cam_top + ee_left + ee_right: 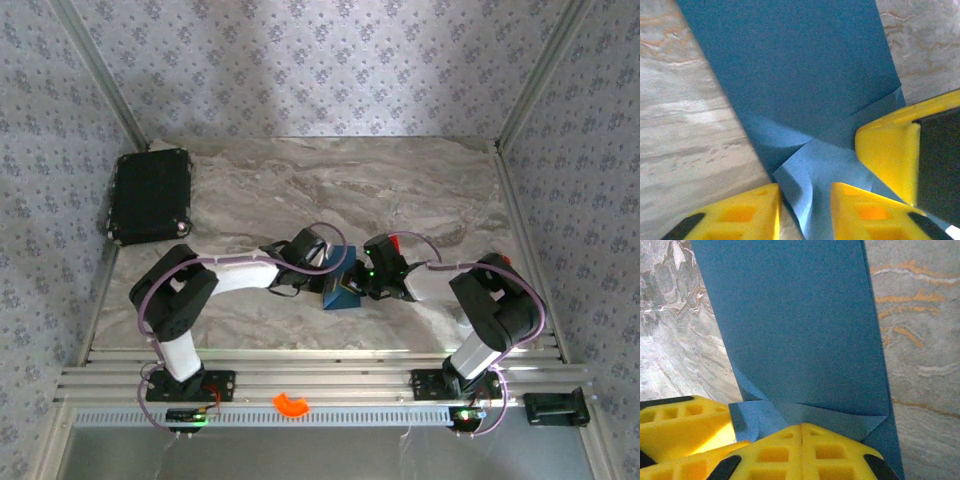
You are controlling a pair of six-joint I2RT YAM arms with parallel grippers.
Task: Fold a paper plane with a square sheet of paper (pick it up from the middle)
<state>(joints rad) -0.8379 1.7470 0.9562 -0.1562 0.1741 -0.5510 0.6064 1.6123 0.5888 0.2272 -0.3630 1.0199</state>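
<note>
The square sheet of paper (340, 293), dark blue and partly folded, lies on the marble table between the two arms. In the left wrist view the paper (800, 65) stretches away, and a lighter creased flap rises between my left gripper's (805, 212) yellow fingers, which stand apart without touching it. My right gripper (801, 429) is shut, its tips together and resting on the folded flap at the near edge of the paper (800, 325). From above, the left gripper (327, 272) and right gripper (362, 280) meet over the sheet.
A black rectangular case (150, 197) lies at the back left of the table (400, 180). An orange curved piece (291, 404) sits on the front rail. A small red block (397, 239) shows just behind the right wrist. Metal frame posts flank the table.
</note>
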